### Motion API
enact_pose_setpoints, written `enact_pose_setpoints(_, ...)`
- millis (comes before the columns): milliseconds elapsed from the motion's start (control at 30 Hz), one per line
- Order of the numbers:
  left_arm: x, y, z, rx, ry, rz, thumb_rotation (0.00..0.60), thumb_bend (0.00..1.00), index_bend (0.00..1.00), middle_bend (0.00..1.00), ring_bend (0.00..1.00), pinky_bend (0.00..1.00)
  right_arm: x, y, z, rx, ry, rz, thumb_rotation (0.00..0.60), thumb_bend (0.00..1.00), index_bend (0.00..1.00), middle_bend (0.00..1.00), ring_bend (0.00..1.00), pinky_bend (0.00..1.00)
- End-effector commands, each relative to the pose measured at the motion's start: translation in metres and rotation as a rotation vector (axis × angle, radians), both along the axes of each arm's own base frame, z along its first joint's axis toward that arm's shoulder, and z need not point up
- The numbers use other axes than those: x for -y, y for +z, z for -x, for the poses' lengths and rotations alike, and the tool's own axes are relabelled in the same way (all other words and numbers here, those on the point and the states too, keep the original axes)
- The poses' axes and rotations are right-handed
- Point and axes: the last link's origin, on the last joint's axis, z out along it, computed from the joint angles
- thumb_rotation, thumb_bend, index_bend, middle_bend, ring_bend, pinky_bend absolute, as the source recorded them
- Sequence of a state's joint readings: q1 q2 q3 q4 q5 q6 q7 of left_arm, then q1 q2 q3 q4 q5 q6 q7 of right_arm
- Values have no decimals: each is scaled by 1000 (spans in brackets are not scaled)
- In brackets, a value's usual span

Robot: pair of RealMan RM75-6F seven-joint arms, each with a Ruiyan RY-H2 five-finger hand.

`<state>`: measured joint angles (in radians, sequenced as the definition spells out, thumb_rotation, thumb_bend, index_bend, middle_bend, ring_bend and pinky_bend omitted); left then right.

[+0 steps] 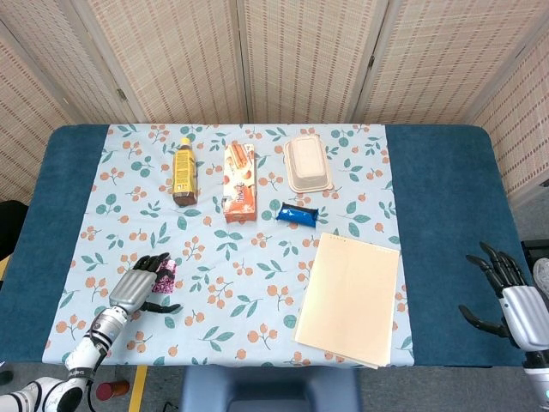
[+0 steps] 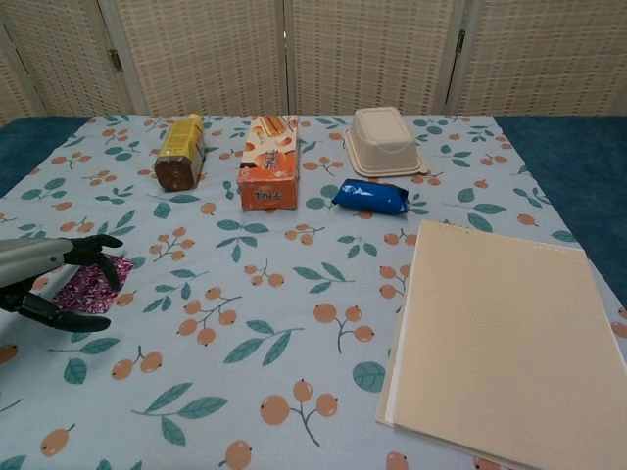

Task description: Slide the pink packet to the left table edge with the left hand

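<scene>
Count on the tabletop (image 1: 446,197): one pink packet (image 2: 90,287), one yellow bottle (image 1: 183,171) lying on its side, one orange snack box (image 1: 241,181), one beige lidded container (image 1: 308,163), one blue wrapped bar (image 1: 298,213), one manila folder (image 1: 350,297); two hands in view. Pink packet lies flat on the floral cloth (image 1: 257,257) near the front-left part of the tabletop, well apart from the bottle and box behind it. Left hand (image 1: 137,288) sits directly over the packet's left portion; in the head view only the packet's right end shows past the dark fingers (image 1: 157,262). In the chest view the left hand (image 2: 44,279) has its fingers arched down onto the packet from above, and the thumb lies on the cloth just in front of it, so the packet sits between fingers and thumb. Fingers are partly spread, pressing on the packet rather than wrapped round it; packet remains flat on the cloth. Right hand (image 1: 508,294) is over the right edge of the tabletop near the front corner, fingers apart, holding nothing, touching nothing. Folder lies at front right, bar just behind its upper-left corner.
</scene>
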<state>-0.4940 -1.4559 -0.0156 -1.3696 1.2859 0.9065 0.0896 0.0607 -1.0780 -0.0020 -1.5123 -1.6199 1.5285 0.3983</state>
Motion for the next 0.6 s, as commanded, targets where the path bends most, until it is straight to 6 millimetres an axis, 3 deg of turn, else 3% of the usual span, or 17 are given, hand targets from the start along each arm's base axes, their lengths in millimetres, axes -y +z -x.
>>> enact_pose_setpoints(33, 1, 3, 5, 1, 19, -7, 305, 167, 330, 0, 0, 0, 0, 0, 0, 0, -1, 1, 600, 284, 147, 48, 0, 0)
enact_pose_setpoints(300, 3, 15, 22, 12, 81, -31, 308, 168, 329, 0, 0, 0, 0, 0, 1, 4, -1, 4, 600, 284, 147, 48, 0, 0)
enact_pose_setpoints(600, 5, 22, 26, 35, 95, -40, 308, 168, 321, 0, 0, 0, 0, 0, 1, 3, -2, 4, 600, 284, 147, 48, 0, 0)
